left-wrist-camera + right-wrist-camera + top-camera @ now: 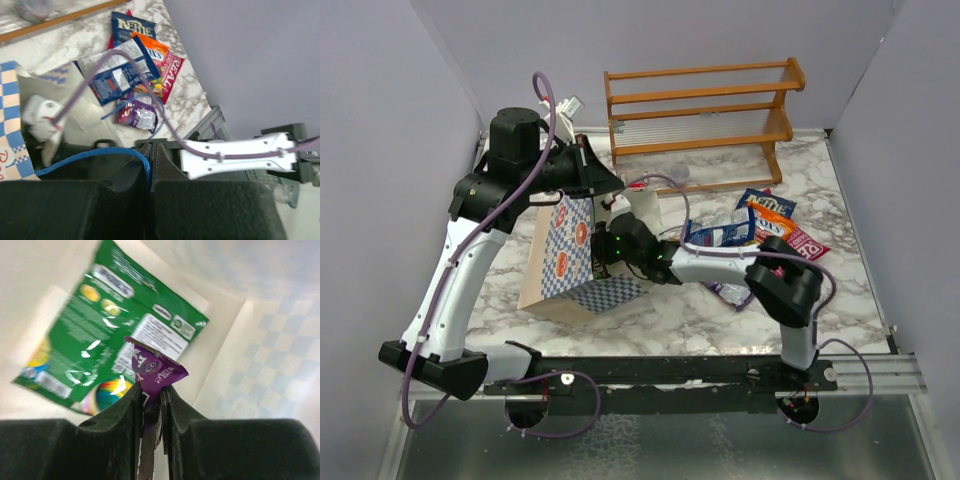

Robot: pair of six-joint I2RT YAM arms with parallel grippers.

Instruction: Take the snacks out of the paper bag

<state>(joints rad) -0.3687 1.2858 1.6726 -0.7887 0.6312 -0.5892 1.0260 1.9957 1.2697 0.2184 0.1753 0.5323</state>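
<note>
The paper bag lies on its side, mouth toward the right. My left gripper is above its mouth. In the left wrist view it is shut on the bag's blue cord handle. My right gripper reaches into the bag. In the right wrist view it is shut on a small purple packet, in front of a green-yellow packet lying on the bag's inner wall. On the table lie a dark blue packet, an orange one, a red one, a silver-blue one and another purple one.
The wooden rack stands at the back of the table, behind the bag and the packets. Grey walls close in the left, back and right sides. The right arm's forearm stretches across the table toward the bag.
</note>
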